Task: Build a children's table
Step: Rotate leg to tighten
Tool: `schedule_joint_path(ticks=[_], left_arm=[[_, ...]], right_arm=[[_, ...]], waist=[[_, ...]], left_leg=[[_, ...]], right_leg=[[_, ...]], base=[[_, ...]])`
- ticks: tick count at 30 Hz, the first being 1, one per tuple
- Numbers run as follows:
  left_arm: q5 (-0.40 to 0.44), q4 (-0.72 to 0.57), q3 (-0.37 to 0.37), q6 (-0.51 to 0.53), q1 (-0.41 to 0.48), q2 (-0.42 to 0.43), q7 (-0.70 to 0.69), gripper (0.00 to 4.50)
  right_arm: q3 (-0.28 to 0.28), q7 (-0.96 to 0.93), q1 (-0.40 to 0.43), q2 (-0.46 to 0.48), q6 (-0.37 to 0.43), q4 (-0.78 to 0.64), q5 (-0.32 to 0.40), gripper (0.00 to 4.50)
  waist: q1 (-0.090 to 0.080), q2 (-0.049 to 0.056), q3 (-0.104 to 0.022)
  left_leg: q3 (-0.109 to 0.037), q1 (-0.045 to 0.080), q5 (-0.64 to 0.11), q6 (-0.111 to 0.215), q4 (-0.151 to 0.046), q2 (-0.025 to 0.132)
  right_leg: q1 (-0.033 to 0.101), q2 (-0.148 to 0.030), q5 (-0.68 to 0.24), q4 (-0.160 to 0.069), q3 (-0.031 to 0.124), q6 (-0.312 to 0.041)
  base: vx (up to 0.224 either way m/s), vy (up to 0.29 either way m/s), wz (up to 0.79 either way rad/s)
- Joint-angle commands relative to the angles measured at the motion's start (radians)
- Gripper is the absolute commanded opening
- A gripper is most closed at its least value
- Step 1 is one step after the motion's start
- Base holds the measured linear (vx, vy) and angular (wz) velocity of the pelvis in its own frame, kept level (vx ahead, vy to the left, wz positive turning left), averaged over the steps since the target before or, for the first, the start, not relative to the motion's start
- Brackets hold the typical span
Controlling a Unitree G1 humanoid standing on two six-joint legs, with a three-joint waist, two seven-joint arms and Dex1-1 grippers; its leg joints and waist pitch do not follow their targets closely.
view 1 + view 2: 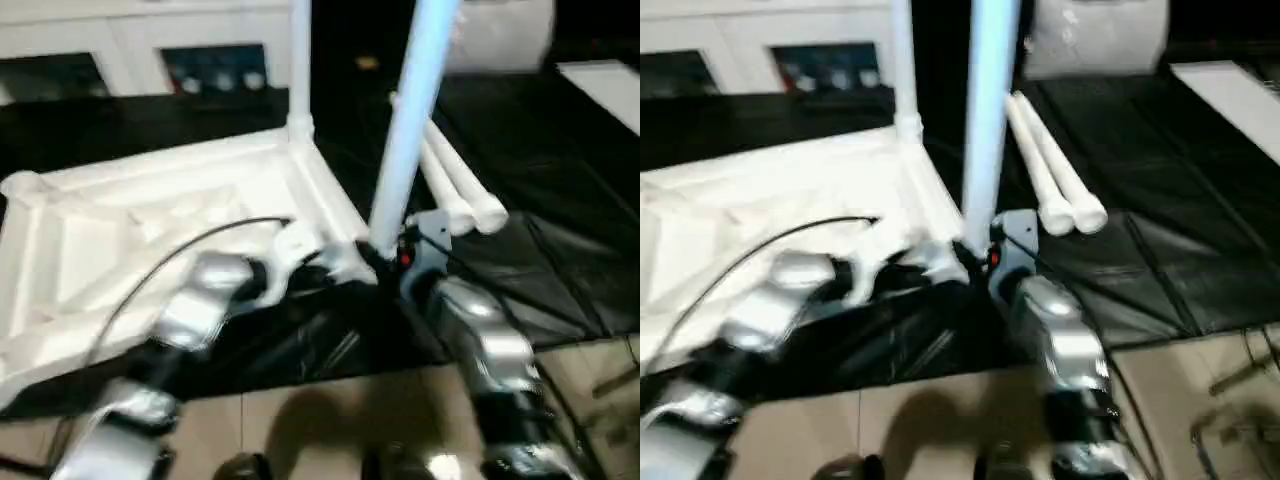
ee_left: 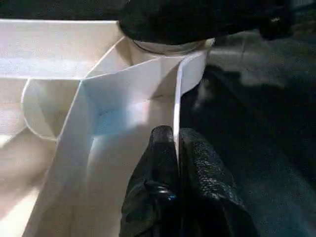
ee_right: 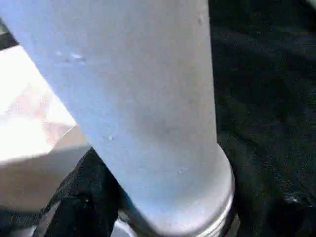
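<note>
Table top (image 1: 130, 240): white moulded plastic, lying upside down on black sheeting (image 1: 560, 260), ribs and raised rim facing up, rounded sockets at the corners.
Left gripper (image 2: 177, 148): nearest the robot; its two black textured fingers are clamped tight on the thin upright rim wall, close to the near corner socket.
Right gripper (image 1: 395, 262): at the foot of the leg being fitted (image 1: 410, 120); the fingers sit around the tube's lower end, set wide enough to hold it, though how firmly they bear on it cannot be told.
Leg being fitted: smooth round tapered tube, standing nearly upright with a slight lean, its stepped base at the near corner socket.
Fitted leg (image 1: 299, 60): farther back, already upright in the next corner socket.
Spare legs (image 1: 455, 185): two more tubes lying side by side on the sheeting, just beyond the right gripper.
Risk, tilt: the lean could jam the base crooked in the socket.
Risk, slip: smooth plastic may slide in the fingers, or the thin rim may flex and let the top shift.
</note>
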Motion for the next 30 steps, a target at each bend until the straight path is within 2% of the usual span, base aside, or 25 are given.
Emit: schedule_joint_path(ticks=[1,2,3,4,5,6,7,8,10,11,12,14,15,17,18,19,20,21,22,24,26,27,28,29,30], left_arm=[[-0.040,0.008,-0.029,-0.001,-0.038,-0.098,0.076,0.00],[-0.039,0.006,-0.030,-0.003,-0.040,-0.100,0.075,0.00],[-0.035,0.002,-0.032,-0.004,-0.038,-0.099,0.069,0.00],[-0.031,-0.001,-0.034,-0.004,-0.037,-0.097,0.064,0.00],[-0.031,-0.001,-0.034,-0.004,-0.037,-0.097,0.064,0.00],[-0.027,-0.008,-0.039,-0.006,-0.031,-0.087,0.048,0.00],[-0.018,-0.019,-0.047,-0.013,-0.018,-0.060,0.017,0.00],[-0.014,-0.023,-0.050,-0.020,-0.011,-0.043,0.000,0.00],[-0.005,-0.026,-0.053,-0.036,0.004,0.006,-0.038,0.00],[-0.005,-0.026,-0.053,-0.036,0.004,0.006,-0.038,0.00],[-0.002,-0.028,-0.053,-0.059,0.015,0.044,-0.071,0.00],[-0.002,-0.030,-0.053,-0.070,0.018,0.057,-0.083,0.00],[-0.006,-0.031,-0.053,-0.075,0.020,0.069,-0.098,0.00],[-0.015,-0.032,-0.056,-0.102,0.024,0.101,-0.145,0.00],[-0.020,-0.032,-0.059,-0.117,0.025,0.122,-0.178,0.00],[-0.021,-0.030,-0.063,-0.132,0.025,0.135,-0.199,0.00],[-0.022,-0.027,-0.070,-0.153,0.024,0.152,-0.225,0.00],[-0.022,-0.027,-0.070,-0.153,0.024,0.152,-0.225,0.00],[-0.029,-0.024,-0.075,-0.170,0.025,0.169,-0.261,0.00],[-0.029,-0.024,-0.075,-0.170,0.025,0.169,-0.261,0.00],[-0.054,-0.018,-0.089,-0.214,0.022,0.209,-0.367,0.00],[-0.054,-0.018,-0.089,-0.214,0.022,0.209,-0.367,0.00],[-0.063,-0.015,-0.095,-0.226,0.018,0.225,-0.411,0.00],[-0.070,-0.007,-0.103,-0.241,0.011,0.241,-0.454,0.00],[-0.073,-0.002,-0.108,-0.250,0.006,0.249,-0.476,0.00]], right_arm=[[0.088,0.005,0.004,0.126,0.029,0.081,0.046,3.42],[0.087,-0.003,0.000,0.137,0.020,0.082,0.044,3.47],[0.086,-0.010,0.000,0.145,0.016,0.078,0.040,3.51],[0.085,-0.015,0.001,0.149,0.016,0.074,0.036,3.62],[0.085,-0.015,0.001,0.149,0.016,0.074,0.036,3.62],[0.092,-0.015,0.007,0.144,0.009,0.065,0.023,3.80],[0.102,-0.010,0.024,0.122,-0.012,0.046,-0.002,3.92],[0.104,-0.006,0.035,0.107,-0.025,0.035,-0.017,3.97],[0.096,0.022,0.067,0.050,-0.064,-0.003,-0.026,4.09],[0.096,0.022,0.067,0.050,-0.064,-0.003,-0.026,4.20],[0.089,0.070,0.093,-0.006,-0.089,-0.042,-0.019,4.20],[0.087,0.091,0.102,-0.028,-0.097,-0.056,-0.015,4.46],[0.083,0.117,0.109,-0.049,-0.106,-0.068,-0.010,4.46],[0.074,0.194,0.127,-0.110,-0.129,-0.099,0.003,4.46],[0.070,0.250,0.136,-0.150,-0.143,-0.117,0.011,4.46],[0.069,0.285,0.140,-0.174,-0.149,-0.127,0.018,4.46],[0.071,0.331,0.146,-0.206,-0.157,-0.139,0.027,4.46],[0.071,0.331,0.146,-0.206,-0.157,-0.139,0.027,4.46],[0.082,0.393,0.149,-0.249,-0.167,-0.149,0.033,4.46],[0.082,0.393,0.149,-0.249,-0.167,-0.149,0.033,4.46],[0.122,0.572,0.142,-0.366,-0.191,-0.153,0.051,4.46],[0.122,0.572,0.142,-0.366,-0.191,-0.153,0.051,4.46],[0.139,0.651,0.132,-0.412,-0.197,-0.147,0.059,4.46],[0.158,0.733,0.118,-0.456,-0.201,-0.139,0.068,4.46],[0.169,0.778,0.108,-0.479,-0.202,-0.133,0.073,4.46]], waist=[[-0.005,0.008,-0.037],[-0.019,0.004,-0.031],[-0.027,0.021,-0.046],[-0.029,0.023,-0.054],[-0.033,0.018,-0.053],[-0.034,0.010,-0.051],[-0.032,0.009,-0.047],[-0.032,0.008,-0.046],[-0.028,0.005,-0.053],[-0.027,0.004,-0.056],[-0.025,0.003,-0.061],[-0.022,0.004,-0.064],[-0.023,0.000,-0.061],[-0.016,-0.001,-0.069],[-0.012,-0.001,-0.074],[-0.009,-0.002,-0.079],[-0.007,-0.002,-0.089],[-0.006,-0.001,-0.095],[-0.004,0.001,-0.104],[-0.004,-0.003,-0.107],[0.003,-0.004,-0.108],[0.005,-0.003,-0.106],[0.007,0.000,-0.100],[0.011,0.001,-0.100],[0.014,0.000,-0.095]], left_leg=[[-0.039,-0.022,-0.154,-0.029,-0.096,0.048],[-0.052,-0.028,-0.289,-0.042,-0.120,0.060],[-0.056,0.009,-0.461,-0.052,-0.132,0.075],[-0.051,0.021,-0.472,-0.049,-0.132,0.075],[-0.045,0.007,-0.438,-0.028,-0.144,0.076],[-0.033,0.002,-0.404,-0.001,-0.146,0.074],[-0.026,0.001,-0.389,0.012,-0.145,0.073],[-0.023,0.003,-0.387,0.014,-0.144,0.071],[-0.023,-0.008,-0.323,0.032,-0.145,0.073],[-0.020,-0.008,-0.300,0.040,-0.143,0.075],[-0.016,-0.010,-0.248,0.051,-0.143,0.078],[-0.006,-0.004,-0.230,0.066,-0.142,0.083],[0.001,0.000,-0.274,0.067,-0.144,0.083],[0.008,-0.001,-0.249,0.071,-0.139,0.078],[0.012,-0.005,-0.193,0.088,-0.135,0.078],[0.014,-0.003,-0.162,0.101,-0.132,0.079],[0.020,-0.002,-0.076,0.144,-0.121,0.078],[0.020,-0.008,-0.036,0.161,-0.115,0.075],[0.020,-0.017,0.068,0.203,-0.103,0.072],[0.022,-0.021,0.159,0.262,-0.090,0.068],[0.022,-0.028,0.155,0.297,-0.082,0.065],[0.022,-0.029,0.144,0.300,-0.083,0.068],[0.024,-0.027,0.097,0.292,-0.086,0.074],[0.023,-0.026,0.061,0.283,-0.086,0.074],[0.023,-0.024,0.020,0.257,-0.092,0.081]], right_leg=[[0.051,-0.087,-0.736,-0.167,0.020,-0.058],[0.036,-0.054,-0.637,-0.143,0.015,-0.060],[0.020,-0.042,-0.447,-0.128,0.024,-0.105],[0.018,-0.045,-0.358,-0.128,0.033,-0.139],[0.030,-0.047,-0.261,-0.122,0.042,-0.180],[0.033,-0.052,-0.282,-0.129,0.048,-0.185],[0.028,-0.058,-0.364,-0.138,0.053,-0.174],[0.025,-0.060,-0.400,-0.143,0.055,-0.167],[0.032,-0.065,-0.428,-0.144,0.061,-0.144],[0.030,-0.065,-0.405,-0.143,0.064,-0.144],[0.030,-0.063,-0.332,-0.137,0.068,-0.165],[0.024,-0.057,-0.239,-0.129,0.072,-0.205],[0.018,-0.052,-0.278,-0.131,0.072,-0.214],[0.022,-0.059,-0.292,-0.133,0.078,-0.215],[0.027,-0.055,-0.227,-0.128,0.079,-0.219],[0.027,-0.053,-0.181,-0.124,0.078,-0.227],[0.025,-0.049,-0.049,-0.110,0.076,-0.268],[0.031,-0.049,0.012,-0.100,0.075,-0.286],[0.035,-0.047,0.157,-0.081,0.071,-0.313],[0.032,-0.043,0.283,-0.067,0.067,-0.343],[0.035,-0.043,0.279,-0.063,0.062,-0.351],[0.033,-0.044,0.255,-0.065,0.062,-0.350],[0.026,-0.044,0.172,-0.074,0.061,-0.347],[0.028,-0.045,0.119,-0.079,0.058,-0.346],[0.028,-0.043,0.045,-0.084,0.060,-0.334]], base=[[0.069,0.113,-0.45],[0.000,0.000,0.00],[-0.005,0.059,-0.01],[0.000,0.000,0.00],[0.000,0.000,0.00],[0.000,0.000,0.00],[0.000,0.000,0.00],[0.000,0.000,0.00],[0.000,0.000,0.00],[0.000,0.000,0.00],[0.000,0.000,0.00],[0.000,0.000,0.00],[0.000,0.000,0.00],[0.028,-0.010,0.02],[0.065,-0.029,0.03],[0.062,-0.034,0.07],[0.089,-0.051,0.08],[0.059,-0.034,0.07],[0.057,-0.032,0.01],[0.026,-0.013,0.00],[0.000,0.000,0.00],[0.000,0.000,0.00],[0.000,0.000,0.00],[0.000,0.000,0.00],[0.000,0.000,0.00]])
